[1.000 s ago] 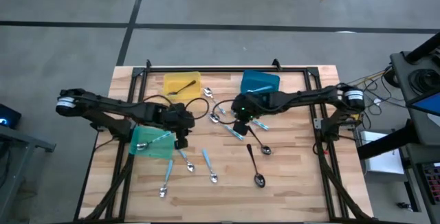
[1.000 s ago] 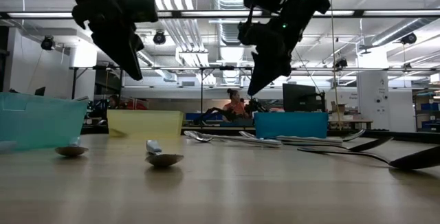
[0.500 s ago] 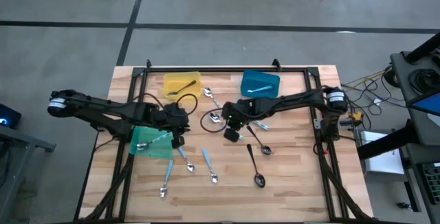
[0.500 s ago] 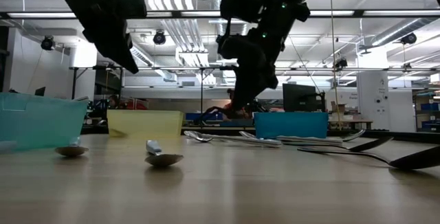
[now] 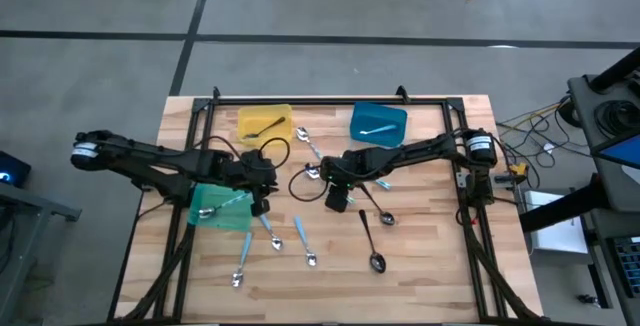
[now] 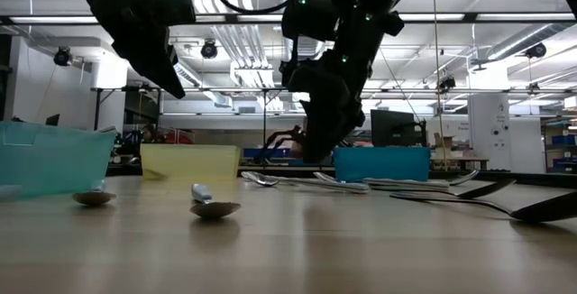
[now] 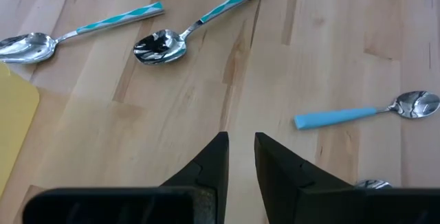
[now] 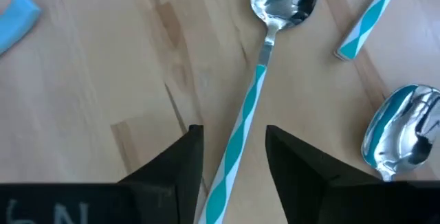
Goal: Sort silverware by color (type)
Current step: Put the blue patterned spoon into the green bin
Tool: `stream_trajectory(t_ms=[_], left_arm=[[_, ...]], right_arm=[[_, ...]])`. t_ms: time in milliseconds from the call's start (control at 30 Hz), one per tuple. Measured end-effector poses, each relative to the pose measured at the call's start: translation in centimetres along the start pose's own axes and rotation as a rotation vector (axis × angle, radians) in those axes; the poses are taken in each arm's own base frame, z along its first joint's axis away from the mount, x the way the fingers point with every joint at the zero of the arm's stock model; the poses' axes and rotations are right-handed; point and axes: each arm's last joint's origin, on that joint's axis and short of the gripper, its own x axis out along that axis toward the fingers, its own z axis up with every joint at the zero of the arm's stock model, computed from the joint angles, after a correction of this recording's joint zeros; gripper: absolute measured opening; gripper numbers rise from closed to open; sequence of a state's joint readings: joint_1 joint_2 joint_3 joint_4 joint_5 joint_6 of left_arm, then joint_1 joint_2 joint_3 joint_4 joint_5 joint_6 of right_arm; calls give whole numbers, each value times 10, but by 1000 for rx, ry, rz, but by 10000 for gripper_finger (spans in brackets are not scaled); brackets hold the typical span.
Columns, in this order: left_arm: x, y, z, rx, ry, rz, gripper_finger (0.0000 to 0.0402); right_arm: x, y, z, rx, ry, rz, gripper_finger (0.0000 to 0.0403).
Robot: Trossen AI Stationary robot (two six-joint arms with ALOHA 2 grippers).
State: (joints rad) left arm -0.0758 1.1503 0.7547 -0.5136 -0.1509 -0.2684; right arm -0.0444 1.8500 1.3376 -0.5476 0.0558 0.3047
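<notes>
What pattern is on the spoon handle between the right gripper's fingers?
Teal and white diagonal stripes on the spoon handle, clearest in the right wrist view.
</notes>
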Motion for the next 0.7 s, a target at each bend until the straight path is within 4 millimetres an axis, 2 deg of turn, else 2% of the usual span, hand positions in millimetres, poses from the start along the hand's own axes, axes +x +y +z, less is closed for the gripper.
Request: stream_trajectory(t_ms=[300, 633, 700], left_arm=[[3, 0, 0, 2, 6, 2, 52], [3, 0, 0, 3, 2, 16, 52], [4, 0, 0, 3, -1, 24, 52]], right_arm=[[18, -1, -5, -5, 35, -43, 148], [26, 0, -5, -4, 15, -37, 147], [34, 0, -6, -5, 21, -39, 148]])
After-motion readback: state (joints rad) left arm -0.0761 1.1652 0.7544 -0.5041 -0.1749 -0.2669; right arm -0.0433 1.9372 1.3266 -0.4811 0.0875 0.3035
